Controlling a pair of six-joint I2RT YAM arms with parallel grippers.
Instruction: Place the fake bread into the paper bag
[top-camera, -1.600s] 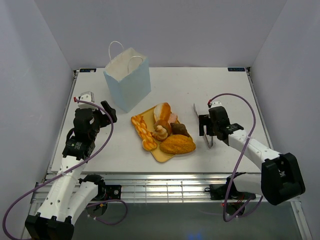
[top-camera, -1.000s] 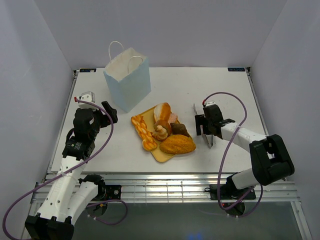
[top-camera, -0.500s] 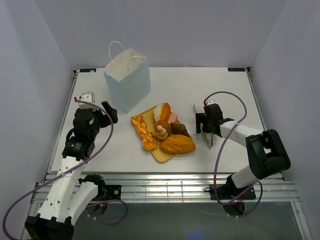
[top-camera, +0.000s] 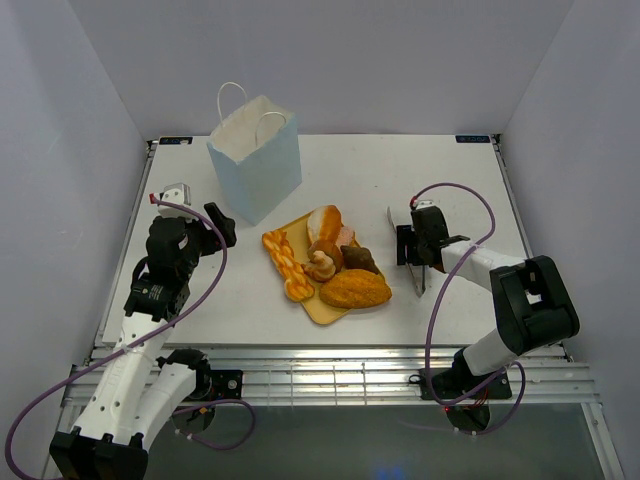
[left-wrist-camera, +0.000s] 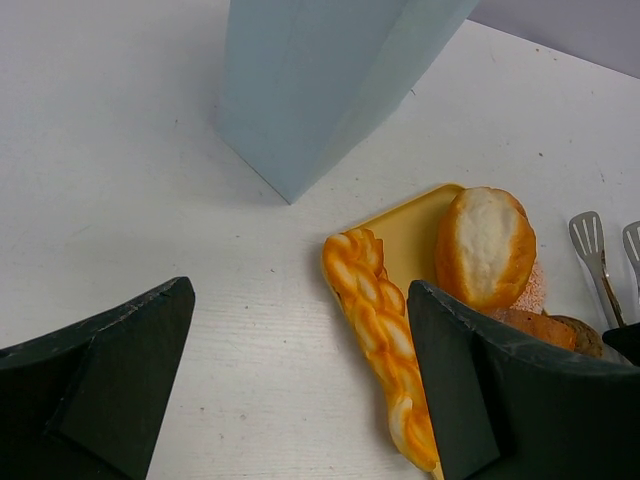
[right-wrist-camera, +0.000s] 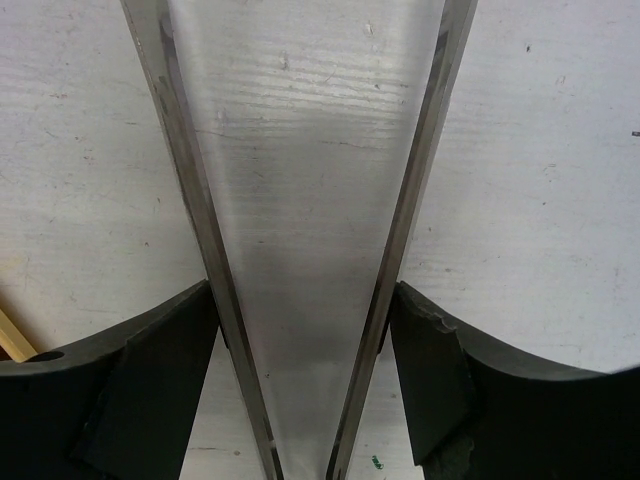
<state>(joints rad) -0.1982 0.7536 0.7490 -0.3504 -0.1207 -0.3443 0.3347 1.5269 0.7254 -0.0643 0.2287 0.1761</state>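
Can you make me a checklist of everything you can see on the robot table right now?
Surface: white table, some small scuffs.
Job's things: toy bread pieces piled on a flat yellow tray; upright pale blue paper bag behind it, nothing seen inside.
Clutter: long metal tongs lying right of the tray.
Grippers: left gripper open above the table, holding nothing; right gripper down at the tongs, its fingers outside both blades.
Cables: purple cable looped along each arm.
Surroundings: plain pale walls.

Metal tongs (top-camera: 404, 251) on white table (top-camera: 400, 180), beside yellow tray (top-camera: 325, 305).
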